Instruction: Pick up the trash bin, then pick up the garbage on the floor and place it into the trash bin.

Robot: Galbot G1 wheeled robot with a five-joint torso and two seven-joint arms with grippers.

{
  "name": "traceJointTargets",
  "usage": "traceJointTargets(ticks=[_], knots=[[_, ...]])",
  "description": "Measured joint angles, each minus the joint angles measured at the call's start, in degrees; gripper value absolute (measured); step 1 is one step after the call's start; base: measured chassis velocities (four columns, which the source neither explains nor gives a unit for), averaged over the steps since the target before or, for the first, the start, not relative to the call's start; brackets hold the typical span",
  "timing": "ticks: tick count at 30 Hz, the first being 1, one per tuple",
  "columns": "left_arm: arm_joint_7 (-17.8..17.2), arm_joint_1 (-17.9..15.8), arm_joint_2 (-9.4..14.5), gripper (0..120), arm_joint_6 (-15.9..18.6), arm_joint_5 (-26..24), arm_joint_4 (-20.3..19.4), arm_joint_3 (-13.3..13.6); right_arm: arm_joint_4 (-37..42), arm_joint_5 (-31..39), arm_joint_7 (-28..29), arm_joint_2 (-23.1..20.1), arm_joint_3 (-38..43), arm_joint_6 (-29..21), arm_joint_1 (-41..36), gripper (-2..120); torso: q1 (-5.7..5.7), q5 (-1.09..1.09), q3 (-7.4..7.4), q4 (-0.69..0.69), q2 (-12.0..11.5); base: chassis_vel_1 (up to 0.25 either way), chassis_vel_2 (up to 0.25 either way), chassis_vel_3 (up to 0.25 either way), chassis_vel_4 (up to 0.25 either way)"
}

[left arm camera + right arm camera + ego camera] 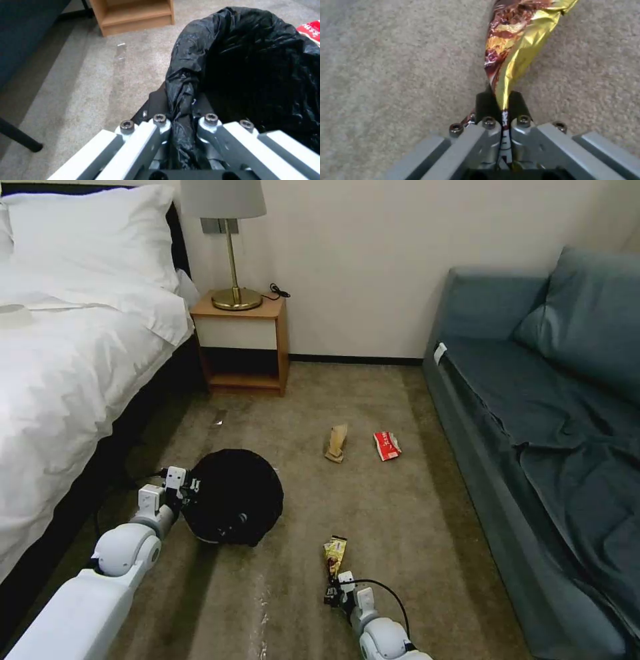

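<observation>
pinching the snack wrapper (pixel 516 47) lengthwise, right end effector (pixel 501 105); left end effector (pixel 181 117) clamps trash bin (pixel 233 497) rim.

No word, brand or number here can actually be read. The red-and-white packet (pixel 387 445) on the carpet, just beside the crumpled tan paper bag (pixel 337 443) on its sofa side, carries white marks that look like printing, but they are too small to make out; its corner in the left wrist view (pixel 310 30) shows white characters that stay illegible. The yellow-brown snack wrapper (pixel 516 47), nearer the robot than the paper bag, has red and brown printing, crumpled past reading.
</observation>
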Motion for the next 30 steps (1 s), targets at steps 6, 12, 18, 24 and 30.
traceJointTargets(ticks=[6, 12, 18, 24, 30], knots=[[-0.01, 0.21, 0.0, 4, 0.0, 0.02, -0.32, -0.01, 2.98, 1.03, 0.12, -0.88, -0.1, -0.23, 0.23, 0, 0.0, -0.02, -0.01, 0.01, 0.0, 0.0, 0.0, 0.0, 0.0], [-0.04, 0.23, -0.33, 4, -0.01, 0.05, -0.6, 0.15, 7.48, 2.37, 0.73, -2.45, -0.66, -0.55, 0.93, 0, 0.0, -0.04, -0.02, 0.0, 0.0, 0.0, 0.0, 0.0, 0.0], [-0.04, -0.22, -2.0, 4, -0.19, -0.19, -0.97, 0.96, 15.07, 7.51, 0.78, -6.18, -2.51, -0.77, 3.43, 0, -0.01, -0.06, -0.02, -0.01, 0.01, 0.0, 0.0, 0.0, 0.0], [0.4, -0.63, -3.29, 4, -0.72, -0.38, -0.96, 1.42, 19.57, 12.99, 0.73, -7.96, -4.23, -1.77, 6.53, 0, -0.01, -0.05, -0.02, -0.02, 0.01, 0.0, 0.0, 0.0, 0.0], [0.49, -1.78, -4.5, 4, -0.91, -0.26, -0.22, 1.73, 22.9, 18.54, 0.59, -6.81, -7.03, -2.92, 11.23, 0, -0.01, -0.05, -0.02, -0.02, 0.01, 0.0, 0.0, 0.0, 0.0]])
